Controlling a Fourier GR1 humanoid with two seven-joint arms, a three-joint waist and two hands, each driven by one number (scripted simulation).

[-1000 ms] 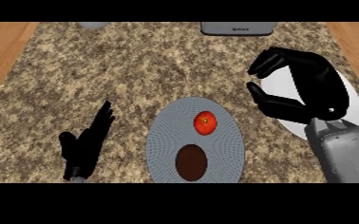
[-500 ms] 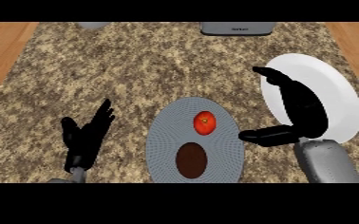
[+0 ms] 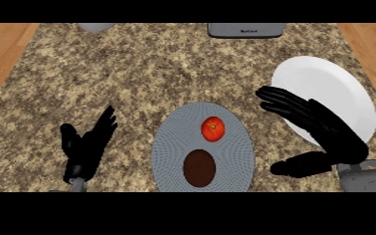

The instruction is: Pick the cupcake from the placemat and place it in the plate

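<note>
so right hand (image 3: 323,129) sits open, fingers straight and spread, thumb out low, lying over the lower-left rim of the white plate (image 3: 323,82) and holding nothing. left hand (image 3: 86,147) rests open at lower left on the granite counter (image 3: 147,69), fingers up, idle. cupcake (image 3: 198,168) is the dark brown oval on the near half of the round grey placemat (image 3: 169,144), untouched, well left of the right thumb. a red tomato-like fruit (image 3: 213,129) sits just beyond it on the same mat, apart but close. pickup not yet done. judgement: cupcake looks light and soft, probably crumbly on top, so take it low at the sides around the base, thumb one side and fingers opposite, not from the top. risk is knocking the fruit on the way in since it sits close, so come in from the near-right side. plate is just right of the mat, short carry. grey appliance (image 3: 246,30) and a grey rounded object (image 3: 97,27) at the far edge, out of play.
</note>
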